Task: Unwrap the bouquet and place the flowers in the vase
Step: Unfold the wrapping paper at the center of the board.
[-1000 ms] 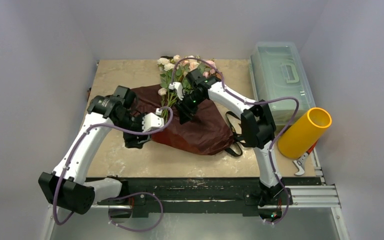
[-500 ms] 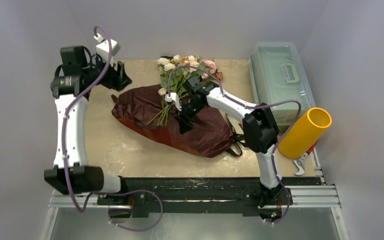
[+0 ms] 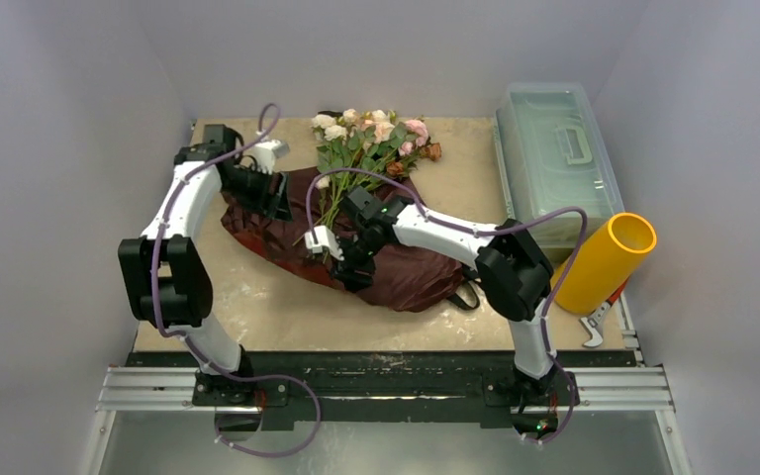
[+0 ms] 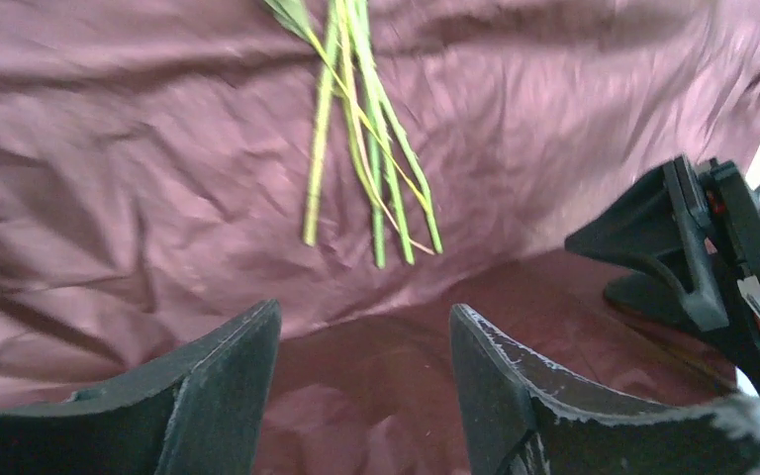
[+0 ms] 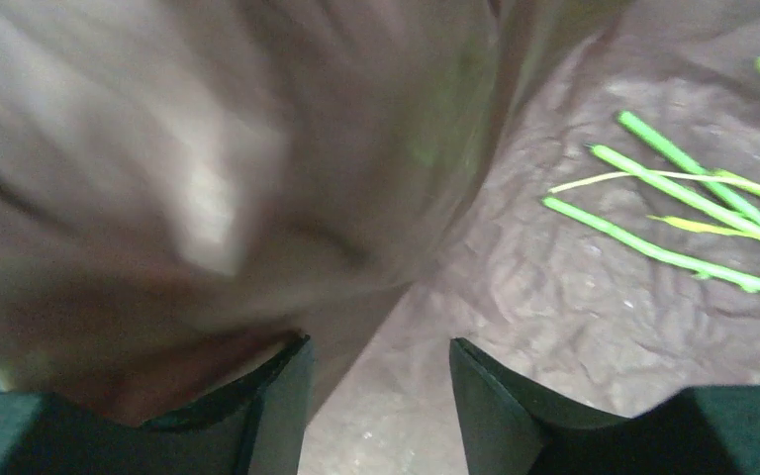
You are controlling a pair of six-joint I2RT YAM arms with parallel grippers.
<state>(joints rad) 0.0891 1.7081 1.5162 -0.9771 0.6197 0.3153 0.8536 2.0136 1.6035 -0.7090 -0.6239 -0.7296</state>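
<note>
Two white arms (image 3: 180,203), black joints, looping purple cables (image 3: 307,208), black wedge-shaped gripper fingers (image 4: 223,396)

Walls (image 3: 69,79): plain pale grey, three sides.
Table (image 3: 257,307): beige marbled top, beneath right gripper (image 3: 348,265).
Rail (image 3: 633,386): aluminium, on the near side of that gripper.
Box (image 3: 554,148): clear, handled lid, to its right.
Light: soft, even.

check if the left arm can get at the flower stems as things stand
Probably yes: the stems lie bare on the opened paper, just ahead of the open left end effector, with nothing lying over them.
</note>
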